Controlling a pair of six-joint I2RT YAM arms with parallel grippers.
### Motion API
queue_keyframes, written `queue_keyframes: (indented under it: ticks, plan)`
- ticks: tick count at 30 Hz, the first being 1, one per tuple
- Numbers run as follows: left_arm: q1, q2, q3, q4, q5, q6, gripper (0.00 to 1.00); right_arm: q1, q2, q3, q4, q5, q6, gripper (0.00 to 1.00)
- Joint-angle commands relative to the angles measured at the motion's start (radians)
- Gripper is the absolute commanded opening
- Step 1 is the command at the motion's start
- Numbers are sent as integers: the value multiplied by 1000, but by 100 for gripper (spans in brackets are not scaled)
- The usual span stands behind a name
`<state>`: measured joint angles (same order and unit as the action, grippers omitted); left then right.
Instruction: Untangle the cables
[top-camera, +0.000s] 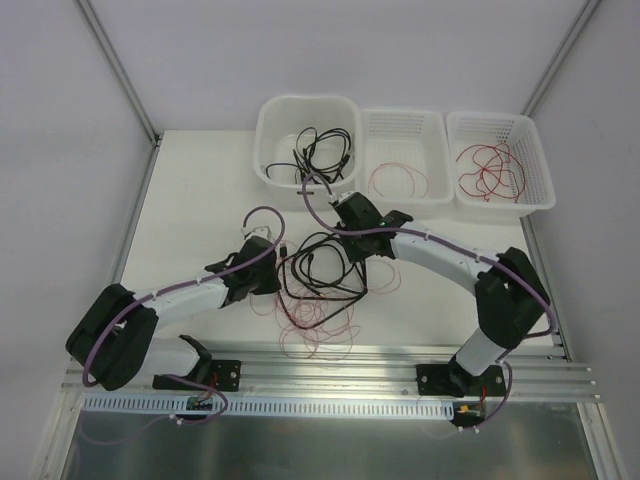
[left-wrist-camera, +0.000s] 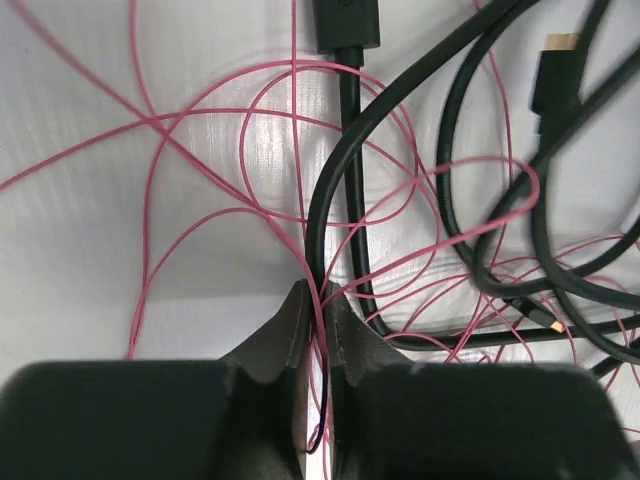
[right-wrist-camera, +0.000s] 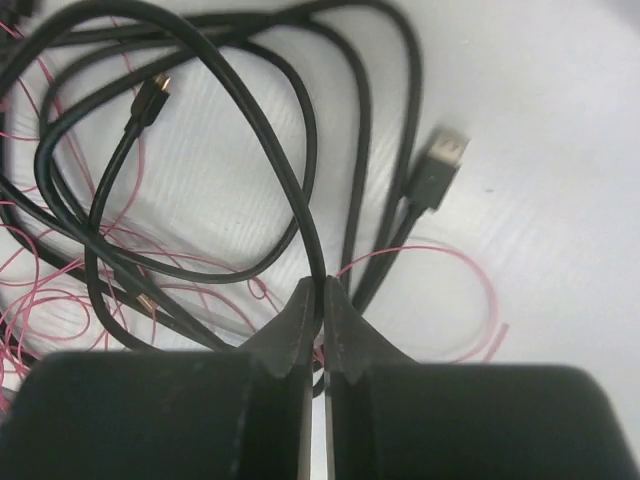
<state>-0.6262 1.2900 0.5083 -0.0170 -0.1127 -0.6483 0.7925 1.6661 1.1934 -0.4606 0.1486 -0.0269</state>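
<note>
I see my left gripper (left-wrist-camera: 320, 300) pinching a thin red wire loop (left-wrist-camera: 228, 192) and my right gripper (right-wrist-camera: 320, 295) clamped on a thick black cable (right-wrist-camera: 296, 180), both wires tangled together mid white table (top-camera: 200, 200).

Centre: black cables (top-camera: 322, 296) and red wires (top-camera: 318, 330) tangled, left arm (top-camera: 190, 295) and right arm (top-camera: 440, 250) converged above. Far edge: three baskets (top-camera: 403, 113) in row. Bare table (top-camera: 190, 200) left of tangle: passable.
</note>
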Motion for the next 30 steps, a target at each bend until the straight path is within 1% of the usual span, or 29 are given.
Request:
queue_keyframes:
  ticks: [1, 3, 4, 6, 7, 9, 10, 15, 16, 18, 19, 20, 22, 24, 25, 26, 27, 28, 29, 30]
  plan:
    - [14, -38, 1, 8, 4, -1, 0, -10, -130, -14, -82, 133, -25, 1]
    - [14, -90, -1, -20, 1, 7, 0, -36, -182, -52, -102, 167, -31, 1]
    - [13, -151, 6, -41, -1, 16, 0, -62, -199, -66, -114, 187, -36, 1]
    - [13, -217, 28, -76, -13, 32, 0, -96, -239, -104, -124, 201, -41, 1]
    - [13, -278, 38, -110, -19, 57, 0, -133, -279, -141, -133, 209, -44, 1]
    - [14, -329, 71, -145, -48, 84, 2, -173, -314, -170, -153, 218, -44, 1]
    - [16, -369, 85, -181, -59, 113, 2, -194, -359, -199, -174, 238, -42, 1]
    - [31, -429, 170, -267, -119, 173, 5, -386, -503, -242, -283, 318, 4, 1]
    - [37, -439, 176, -277, -128, 185, 6, -465, -522, -242, -329, 331, 22, 1]
    - [45, -446, 187, -294, -146, 197, 7, -545, -592, -250, -349, 304, 62, 1]
    - [48, -451, 190, -296, -162, 206, 7, -608, -617, -258, -346, 245, 70, 1]
    - [54, -452, 194, -299, -166, 210, 8, -627, -649, -271, -339, 214, 76, 1]
    - [57, -440, 200, -299, -163, 216, 8, -641, -661, -284, -319, 143, 71, 2]
    - [57, -410, 211, -299, -136, 216, 9, -636, -654, -305, -288, 64, 56, 10]
    - [56, -394, 217, -298, -108, 225, 9, -613, -652, -314, -271, -17, 47, 14]
    - [57, -374, 232, -296, -55, 228, 10, -590, -654, -327, -254, -41, 41, 24]
    - [56, -338, 237, -294, -27, 230, 10, -560, -661, -340, -222, -56, 35, 29]
    - [54, -322, 245, -291, -3, 231, 10, -488, -669, -345, -205, -73, 33, 34]
    - [54, -307, 248, -285, 39, 234, 10, -451, -674, -345, -191, -76, 33, 42]
    - [52, -282, 245, -279, 56, 231, 10, -417, -680, -339, -162, -83, 33, 45]
